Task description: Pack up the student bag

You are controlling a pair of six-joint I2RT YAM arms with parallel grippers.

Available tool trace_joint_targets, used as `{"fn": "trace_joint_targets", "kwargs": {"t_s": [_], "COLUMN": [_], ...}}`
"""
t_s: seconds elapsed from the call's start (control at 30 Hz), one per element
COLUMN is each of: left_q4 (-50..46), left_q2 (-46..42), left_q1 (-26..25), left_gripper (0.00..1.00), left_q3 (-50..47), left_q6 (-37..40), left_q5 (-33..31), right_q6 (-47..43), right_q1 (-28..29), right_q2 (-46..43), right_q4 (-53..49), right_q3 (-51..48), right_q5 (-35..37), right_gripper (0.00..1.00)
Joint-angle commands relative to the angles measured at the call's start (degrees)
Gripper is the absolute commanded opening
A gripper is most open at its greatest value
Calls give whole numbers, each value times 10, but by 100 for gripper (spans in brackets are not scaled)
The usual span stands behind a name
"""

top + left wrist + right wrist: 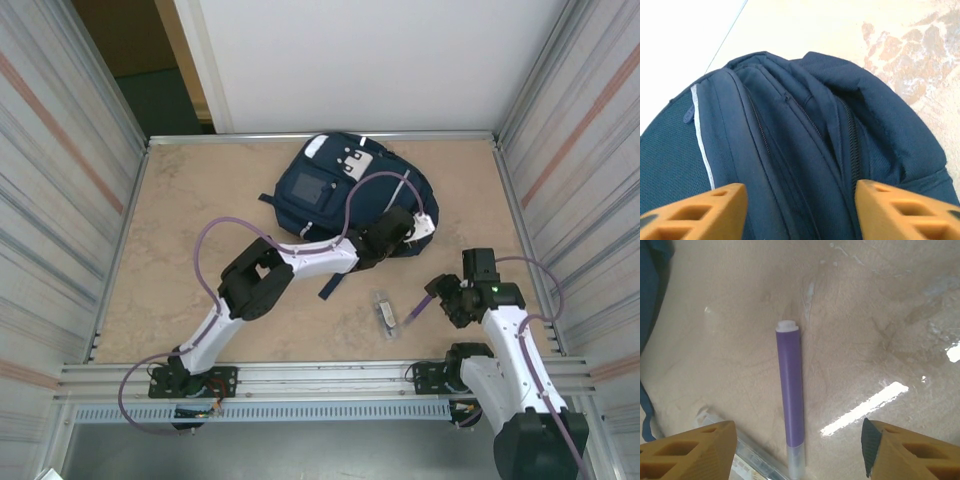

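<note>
**A:** Where's the student bag (335,190) sitting?

**B:** Far centre of the table (190,210), lying flat, with the front pocket and white patches facing up. Its long axis runs mostly left to right, and the right end is a touch nearer the arms. That right end is where the left arm reaches in.

**A:** And the left gripper (801,192)?

**B:** It's right at that end. From the wrist, the orange fingers (715,210) stand part-way apart with the bag's zipped folds between them. The zips run away from the camera. I can't tell whether the fingers press the fabric, and nothing looks pinched.

**A:** Right side?

**B:** The right gripper (799,440) hovers over a purple pen (789,400) lying on the bare table. Its jaws are spread much wider than the pen and hold nothing. The pen points lengthwise away from the wrist, white tip at the far end. A small clear item (384,311) lies near it, apart from the bag.
</note>
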Motion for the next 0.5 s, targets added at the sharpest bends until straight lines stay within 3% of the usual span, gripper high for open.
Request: {"fn": "trace_joint_targets", "kwargs": {"t_s": [0.0, 0.1, 0.23, 0.47], "left_q4": [-24, -27, -57, -102], "left_q2": [-47, -60, -54, 0], "left_q1": [10, 13, 23, 29], "left_gripper": [49, 43, 46, 70], "left_q3": [-6, -6, 27, 94], "left_q6": [-41, -47, -61, -78], "left_q5": [15, 9, 23, 49], "right_q6": [-29, -30, -33, -21], "right_q1": [3, 8, 9, 11], "right_q2": [28, 57, 71, 80], "right_q4": [24, 42, 52, 70], "right_q3": [5, 5, 9, 0], "right_q5": [-29, -37, -25, -27], "right_gripper": [67, 67, 68, 69]}}
